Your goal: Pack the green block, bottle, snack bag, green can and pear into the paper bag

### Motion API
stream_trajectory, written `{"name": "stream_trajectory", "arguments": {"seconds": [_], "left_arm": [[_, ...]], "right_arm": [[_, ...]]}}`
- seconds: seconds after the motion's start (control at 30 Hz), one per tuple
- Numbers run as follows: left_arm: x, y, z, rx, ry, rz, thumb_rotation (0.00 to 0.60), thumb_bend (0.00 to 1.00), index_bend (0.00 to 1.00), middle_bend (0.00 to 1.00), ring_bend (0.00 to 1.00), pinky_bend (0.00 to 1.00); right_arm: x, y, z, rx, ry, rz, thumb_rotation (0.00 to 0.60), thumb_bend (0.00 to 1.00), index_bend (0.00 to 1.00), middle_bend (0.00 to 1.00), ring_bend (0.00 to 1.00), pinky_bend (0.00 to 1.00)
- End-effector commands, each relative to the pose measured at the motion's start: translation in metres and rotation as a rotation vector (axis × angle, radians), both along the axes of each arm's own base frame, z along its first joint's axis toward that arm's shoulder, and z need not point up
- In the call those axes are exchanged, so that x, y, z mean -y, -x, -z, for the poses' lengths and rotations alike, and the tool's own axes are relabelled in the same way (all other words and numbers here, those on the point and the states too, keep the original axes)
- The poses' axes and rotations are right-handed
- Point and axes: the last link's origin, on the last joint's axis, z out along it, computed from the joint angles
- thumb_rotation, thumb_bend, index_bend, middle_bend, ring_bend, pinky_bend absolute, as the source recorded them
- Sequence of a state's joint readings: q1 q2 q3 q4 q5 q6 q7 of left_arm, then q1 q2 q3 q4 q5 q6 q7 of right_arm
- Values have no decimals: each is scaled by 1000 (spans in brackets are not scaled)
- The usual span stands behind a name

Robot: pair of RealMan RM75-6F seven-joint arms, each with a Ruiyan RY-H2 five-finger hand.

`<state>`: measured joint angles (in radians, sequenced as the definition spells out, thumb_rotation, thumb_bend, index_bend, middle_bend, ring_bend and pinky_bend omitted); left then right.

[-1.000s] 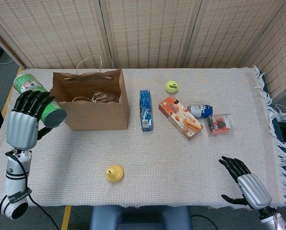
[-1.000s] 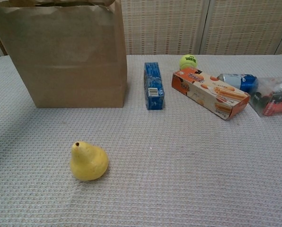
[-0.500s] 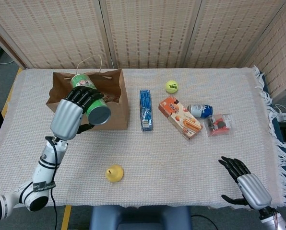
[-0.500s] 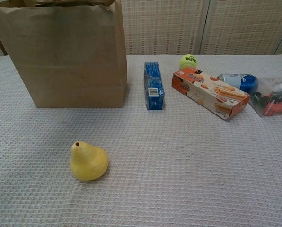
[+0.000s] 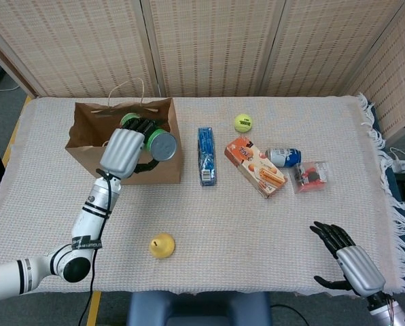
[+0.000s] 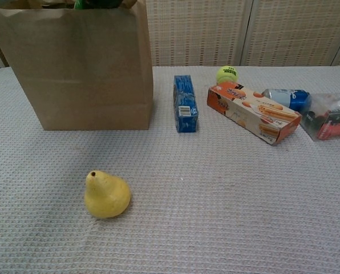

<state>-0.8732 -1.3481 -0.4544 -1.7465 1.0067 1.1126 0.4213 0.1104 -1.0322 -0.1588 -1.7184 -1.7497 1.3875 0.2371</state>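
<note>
The green metal can (image 5: pixel 155 141) is gripped by the left hand (image 5: pixel 124 149) above the open brown paper bag (image 5: pixel 94 129), while the yellow pear (image 5: pixel 162 245) is left unpacked.

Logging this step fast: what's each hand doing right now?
Left hand: holding the green can over the paper bag.
Right hand: open, holding nothing, near the table's front corner.
</note>
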Motion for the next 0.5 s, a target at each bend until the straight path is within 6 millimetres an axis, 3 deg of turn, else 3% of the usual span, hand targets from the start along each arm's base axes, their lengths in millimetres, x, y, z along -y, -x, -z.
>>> {"name": "stream_trajectory", "arguments": {"seconds": [0.03, 0.5], "left_arm": [[1, -1, 0, 13, 2, -3, 600, 390, 19, 0, 19, 214], [-2, -9, -8, 14, -33, 8, 600, 356, 0, 0, 0, 145]], "right_arm": [[0, 0, 0, -3, 0, 0, 600, 58, 0, 0, 0, 0], [0, 0, 0, -9, 6, 1, 600, 58, 0, 0, 0, 0]]}}
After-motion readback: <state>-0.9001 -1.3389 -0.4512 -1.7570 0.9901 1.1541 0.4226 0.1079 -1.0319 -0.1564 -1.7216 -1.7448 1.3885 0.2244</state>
